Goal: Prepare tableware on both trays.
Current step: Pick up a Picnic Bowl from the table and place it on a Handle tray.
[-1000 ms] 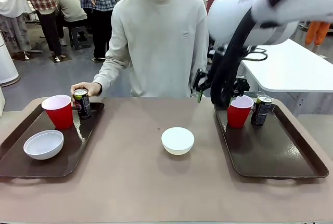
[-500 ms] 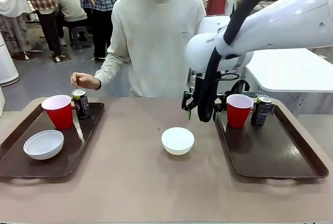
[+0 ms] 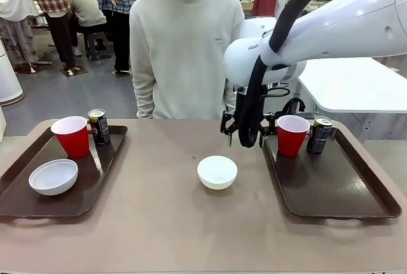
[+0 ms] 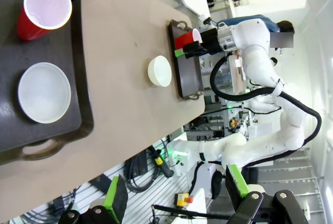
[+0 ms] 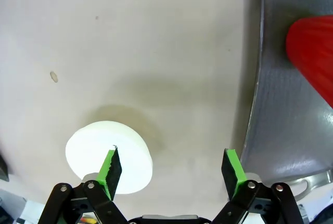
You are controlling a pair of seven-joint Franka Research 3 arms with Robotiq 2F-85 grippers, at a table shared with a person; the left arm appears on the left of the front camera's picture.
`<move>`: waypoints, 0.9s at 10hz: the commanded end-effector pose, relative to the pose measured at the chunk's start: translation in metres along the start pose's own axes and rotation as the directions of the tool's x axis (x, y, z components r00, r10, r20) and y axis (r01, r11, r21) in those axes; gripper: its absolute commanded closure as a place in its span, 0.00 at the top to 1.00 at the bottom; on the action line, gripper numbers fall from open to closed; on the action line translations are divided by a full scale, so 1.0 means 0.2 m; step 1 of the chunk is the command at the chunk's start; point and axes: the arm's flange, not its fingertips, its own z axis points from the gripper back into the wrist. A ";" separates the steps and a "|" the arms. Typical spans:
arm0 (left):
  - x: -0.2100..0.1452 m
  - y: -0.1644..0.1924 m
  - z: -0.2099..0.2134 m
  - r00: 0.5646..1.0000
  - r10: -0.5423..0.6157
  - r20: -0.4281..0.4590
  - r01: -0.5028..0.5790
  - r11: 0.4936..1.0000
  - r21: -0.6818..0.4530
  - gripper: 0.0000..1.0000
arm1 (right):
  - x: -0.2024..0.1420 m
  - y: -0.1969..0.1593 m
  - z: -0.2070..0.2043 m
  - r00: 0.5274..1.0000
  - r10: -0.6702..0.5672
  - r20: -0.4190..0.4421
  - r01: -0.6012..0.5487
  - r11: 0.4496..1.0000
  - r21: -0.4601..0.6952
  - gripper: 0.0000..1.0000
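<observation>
Right gripper [image 5: 171, 166]: fingers spread wide, empty, above table [image 3: 159, 236], between white bowl [image 3: 217, 171] at frame centre and right tray [image 3: 331, 207]. Black cable [image 3: 251, 115] hides much of it in front view. Right tray, far end: red cup [image 3: 292, 135], can [image 3: 319, 135]; cup cut off at wrist view's right edge.

Left gripper [image 4: 176, 187]: fingers apart, empty, well off table. Left tray [image 3: 89, 191] at frame left carries second cup [image 3: 71, 136], second can [image 3: 98, 126], second bowl [image 3: 53, 176].

Person [image 3: 187, 51] behind table, hands hidden.

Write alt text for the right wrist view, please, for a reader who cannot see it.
The open right gripper points down at a tan table, one finger in front of a white bowl. At picture right are a dark tray and, on it, part of a red cup.
</observation>
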 end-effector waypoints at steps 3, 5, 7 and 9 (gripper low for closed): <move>-0.01 0.01 -0.01 1.000 -0.024 0.007 0.024 1.000 -0.018 1.00 | -0.07 0.04 -0.02 0.999 0.042 -0.010 -0.042 0.999 0.000 1.00; -0.01 0.01 -0.01 1.000 -0.024 0.007 0.024 1.000 -0.018 1.00 | -0.17 0.07 -0.02 1.000 0.029 0.006 -0.029 0.999 0.026 1.00; -0.01 0.01 -0.01 1.000 -0.024 0.007 0.024 1.000 -0.018 1.00 | -0.26 0.10 -0.07 0.999 0.041 0.029 -0.041 0.999 0.000 1.00; -0.01 0.01 -0.01 1.000 -0.024 0.007 0.024 1.000 -0.018 1.00 | -0.26 0.13 -0.17 0.997 0.073 0.018 -0.073 0.997 0.003 1.00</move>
